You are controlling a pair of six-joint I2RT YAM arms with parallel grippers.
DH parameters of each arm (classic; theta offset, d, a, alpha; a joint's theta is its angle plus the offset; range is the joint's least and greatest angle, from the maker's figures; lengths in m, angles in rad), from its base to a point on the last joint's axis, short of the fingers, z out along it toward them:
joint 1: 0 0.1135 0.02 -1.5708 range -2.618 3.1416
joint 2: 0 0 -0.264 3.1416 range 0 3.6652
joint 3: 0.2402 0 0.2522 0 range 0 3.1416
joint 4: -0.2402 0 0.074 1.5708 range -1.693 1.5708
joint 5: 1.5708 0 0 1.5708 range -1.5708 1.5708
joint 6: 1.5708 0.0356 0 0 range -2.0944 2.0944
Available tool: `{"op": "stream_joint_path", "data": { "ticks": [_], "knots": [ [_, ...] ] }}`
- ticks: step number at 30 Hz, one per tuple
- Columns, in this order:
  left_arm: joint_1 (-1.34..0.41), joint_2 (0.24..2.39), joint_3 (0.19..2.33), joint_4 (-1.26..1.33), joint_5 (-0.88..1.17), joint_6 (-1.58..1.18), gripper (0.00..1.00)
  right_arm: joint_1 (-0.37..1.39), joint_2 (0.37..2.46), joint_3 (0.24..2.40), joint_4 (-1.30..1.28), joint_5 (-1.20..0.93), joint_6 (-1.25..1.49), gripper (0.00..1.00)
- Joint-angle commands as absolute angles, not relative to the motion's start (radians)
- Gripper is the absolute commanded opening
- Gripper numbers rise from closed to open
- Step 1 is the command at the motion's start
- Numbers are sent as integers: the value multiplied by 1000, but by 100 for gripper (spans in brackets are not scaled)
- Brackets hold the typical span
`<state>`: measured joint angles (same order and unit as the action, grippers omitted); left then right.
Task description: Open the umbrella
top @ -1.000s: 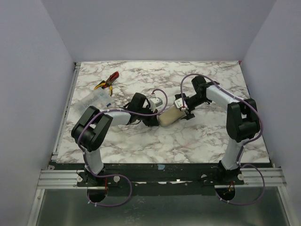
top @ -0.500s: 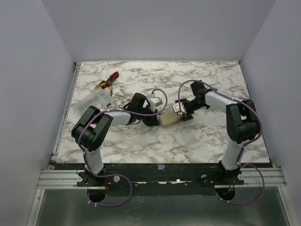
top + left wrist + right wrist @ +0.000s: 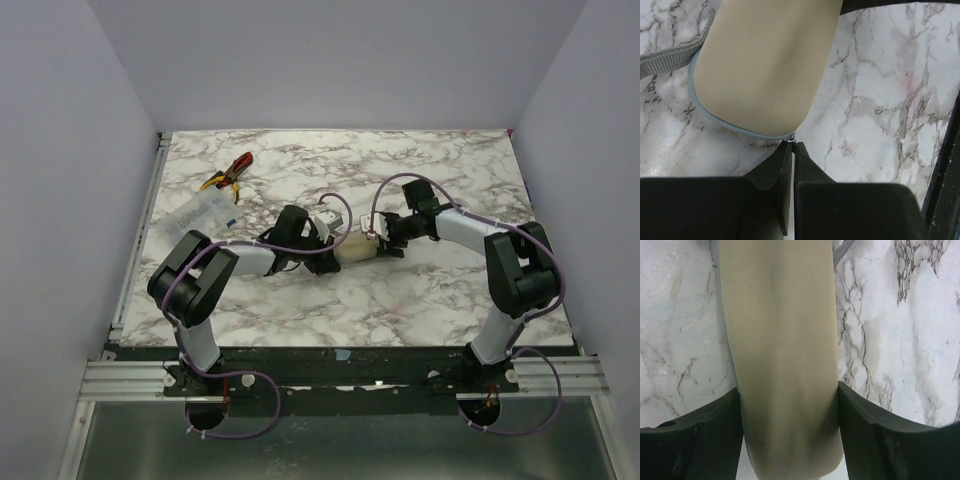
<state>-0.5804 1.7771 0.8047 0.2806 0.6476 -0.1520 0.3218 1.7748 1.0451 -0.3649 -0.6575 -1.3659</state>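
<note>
Your left claw (image 3: pixel 792 144) is closed completely. Its tips nip the grey edge (image 3: pixel 715 117) of the umbrella (image 3: pixel 765 65) at one end, and I judge this is to keep that end fixed. Your right claw (image 3: pixel 789 390) stands as wide as the beige body. Its two fingers (image 3: pixel 705 435) press on both sides, so it has hold of the umbrella. The umbrella lies folded on the desk (image 3: pixel 420 300), near the middle, between the two arms. With one claw on each part, you can pull them away from each other. The strap (image 3: pixel 670 57) lies on the desk beside it, so take care that it does not catch.
</note>
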Motion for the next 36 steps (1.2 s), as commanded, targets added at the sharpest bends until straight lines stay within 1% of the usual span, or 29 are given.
{"op": "stream_joint_path", "data": {
  "ticks": [1,6,10,12,13,16,21,23,27,32,36],
  "knots": [
    [-612,1759,790,324,683,-211,0,327,1784,1001,-218,-534,-1121,51],
    [-570,1815,869,315,643,-280,0,343,1749,965,-207,-514,-967,51],
    [-538,1850,949,271,623,-292,0,355,1698,937,-299,-541,-882,57],
    [-535,1868,974,241,627,-299,0,369,1662,920,-352,-567,-844,62],
    [-535,1870,976,242,625,-300,0,378,1647,920,-391,-588,-828,65],
    [-535,1876,984,243,628,-313,0,414,1611,924,-477,-620,-728,72],
    [-535,1881,994,235,642,-305,0,436,1569,942,-559,-714,-568,90],
    [-535,1882,996,229,644,-299,0,436,1567,968,-605,-741,-526,94],
    [-535,1881,994,232,649,-289,0,423,1612,1048,-626,-725,-382,96],
    [-535,1879,992,227,653,-275,0,383,1718,1178,-575,-736,-182,92],
    [-535,1872,987,218,647,-267,0,382,1759,1196,-523,-665,-64,89]
  ]
}}
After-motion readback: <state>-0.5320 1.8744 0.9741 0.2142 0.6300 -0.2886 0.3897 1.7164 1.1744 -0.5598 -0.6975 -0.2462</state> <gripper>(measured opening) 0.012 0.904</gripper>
